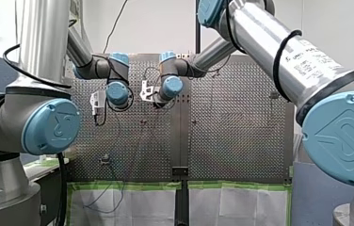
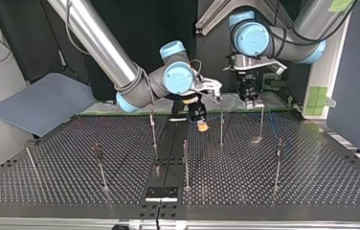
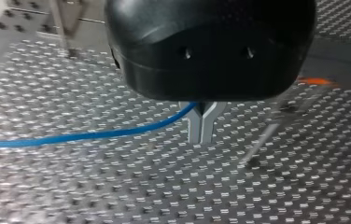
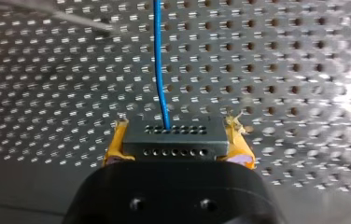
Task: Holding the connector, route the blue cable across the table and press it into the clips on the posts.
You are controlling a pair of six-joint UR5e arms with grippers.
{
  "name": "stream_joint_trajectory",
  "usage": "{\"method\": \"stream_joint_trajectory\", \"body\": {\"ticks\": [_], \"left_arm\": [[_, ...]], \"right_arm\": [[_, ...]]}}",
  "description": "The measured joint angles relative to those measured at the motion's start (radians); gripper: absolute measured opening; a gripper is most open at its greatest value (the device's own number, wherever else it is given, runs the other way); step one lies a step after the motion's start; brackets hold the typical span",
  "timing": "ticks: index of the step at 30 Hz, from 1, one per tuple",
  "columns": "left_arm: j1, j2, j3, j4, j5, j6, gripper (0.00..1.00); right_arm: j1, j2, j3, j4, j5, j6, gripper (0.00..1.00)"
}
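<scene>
1. Right wrist view: our right pincer (image 4: 173, 135) is clamped, yellow pads (image 4: 115, 144) either side, on the black connector (image 4: 172, 145). The blue cable (image 4: 158, 60) leaves it straight ahead, low over the table (image 4: 281, 70).
2. In the left wrist view, our left pincer (image 3: 203, 128) has its metal fingers (image 3: 193, 126) closed together on the cable, which trails off sideways.
3. In the top view the pincers sit near each other on the arms' side, with one post (image 2: 221, 127) between them. We judge the span runs pincer to pincer, so that post comes first.
4. The other posts (image 2: 185, 163) stand well apart with open table between them. The clips are too small to make out.
</scene>
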Motion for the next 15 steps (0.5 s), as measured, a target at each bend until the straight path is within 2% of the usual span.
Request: {"method": "stream_joint_trajectory", "body": {"ticks": [6, 15], "left_arm": [[0.006, -0.052, -0.048, 0.052, 0.019, 0.0, 0.0], [0.015, -0.13, -0.051, 0.118, 0.067, -0.001, 0.0]], "right_arm": [[0.001, 0.0, 0.055, -0.002, 0.002, -0.022, 0.0], [0.006, -0.004, 0.117, -0.006, 0.0, -0.034, 0.0]]}}
